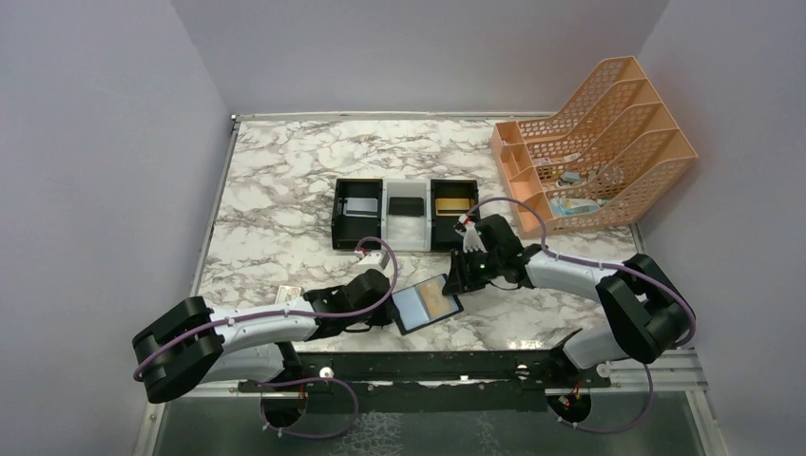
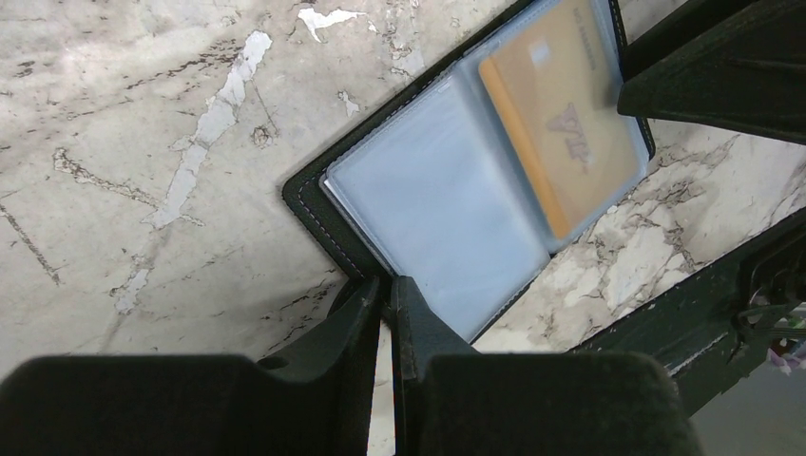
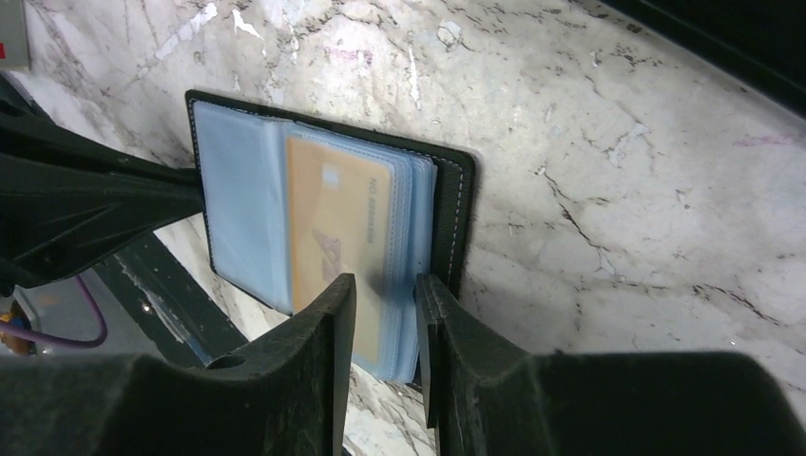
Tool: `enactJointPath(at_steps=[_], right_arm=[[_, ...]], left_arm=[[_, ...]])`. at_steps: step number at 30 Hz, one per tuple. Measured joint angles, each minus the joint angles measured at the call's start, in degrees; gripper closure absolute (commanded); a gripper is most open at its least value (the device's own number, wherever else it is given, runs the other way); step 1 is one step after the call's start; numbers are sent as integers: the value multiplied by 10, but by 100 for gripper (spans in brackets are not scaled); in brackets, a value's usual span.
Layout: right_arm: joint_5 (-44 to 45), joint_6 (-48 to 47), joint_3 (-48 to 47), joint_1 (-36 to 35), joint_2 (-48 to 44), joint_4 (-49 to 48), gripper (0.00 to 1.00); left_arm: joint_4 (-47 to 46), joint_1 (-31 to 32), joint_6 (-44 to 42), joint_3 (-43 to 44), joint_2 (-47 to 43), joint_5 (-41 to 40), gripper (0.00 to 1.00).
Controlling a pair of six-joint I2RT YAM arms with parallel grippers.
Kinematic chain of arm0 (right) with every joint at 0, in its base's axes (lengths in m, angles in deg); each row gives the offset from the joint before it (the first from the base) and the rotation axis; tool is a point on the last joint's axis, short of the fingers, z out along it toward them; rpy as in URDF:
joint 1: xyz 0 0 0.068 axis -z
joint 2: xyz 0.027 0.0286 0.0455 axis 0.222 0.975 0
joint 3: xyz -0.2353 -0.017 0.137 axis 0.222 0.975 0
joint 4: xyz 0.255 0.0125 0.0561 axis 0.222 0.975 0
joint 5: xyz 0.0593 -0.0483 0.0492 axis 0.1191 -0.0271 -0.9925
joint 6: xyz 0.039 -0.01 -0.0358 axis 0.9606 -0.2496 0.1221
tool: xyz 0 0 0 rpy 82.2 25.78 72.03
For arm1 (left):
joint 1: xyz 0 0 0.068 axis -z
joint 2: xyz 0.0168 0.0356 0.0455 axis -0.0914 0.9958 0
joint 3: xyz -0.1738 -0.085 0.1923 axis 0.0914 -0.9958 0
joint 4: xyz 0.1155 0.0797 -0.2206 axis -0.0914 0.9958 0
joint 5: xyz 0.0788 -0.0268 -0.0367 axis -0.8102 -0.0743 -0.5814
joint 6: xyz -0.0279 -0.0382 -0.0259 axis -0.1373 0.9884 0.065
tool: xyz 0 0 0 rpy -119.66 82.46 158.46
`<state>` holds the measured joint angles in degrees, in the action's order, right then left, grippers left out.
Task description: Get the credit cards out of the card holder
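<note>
The black card holder (image 1: 427, 304) lies open near the table's front edge, its bluish sleeves up. A gold-tan credit card (image 2: 561, 123) sits inside the right sleeve panel (image 3: 328, 228). My left gripper (image 2: 388, 285) is shut on the holder's (image 2: 437, 190) left edge. My right gripper (image 3: 385, 294) is open a narrow gap, and its fingers straddle the near edge of the right sleeves and the gold card (image 3: 328, 228). A silver-grey card (image 1: 359, 206) lies in the left compartment of the tray.
A black-white-black tray (image 1: 406, 237) stands behind the holder, with a gold item (image 1: 450, 205) in its right compartment and a dark item (image 1: 406, 205) in the middle. An orange file rack (image 1: 594, 142) fills the back right corner. The arms' black base rail (image 1: 428, 366) runs along the front.
</note>
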<state>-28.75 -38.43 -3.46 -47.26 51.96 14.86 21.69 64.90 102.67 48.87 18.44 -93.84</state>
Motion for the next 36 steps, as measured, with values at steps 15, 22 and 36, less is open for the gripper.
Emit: enactJointPath(at_steps=[15,22,36], right_arm=[[-19,-19,-12,0,-52,21,67],[-43,-16,0,0,3,-1,67],[-81,-9,11,0,11,-42,68]], left_arm=[[5,0,-6,3,1,0,87],[5,0,-6,3,1,0,87],[7,0,-6,7,5,0,87]])
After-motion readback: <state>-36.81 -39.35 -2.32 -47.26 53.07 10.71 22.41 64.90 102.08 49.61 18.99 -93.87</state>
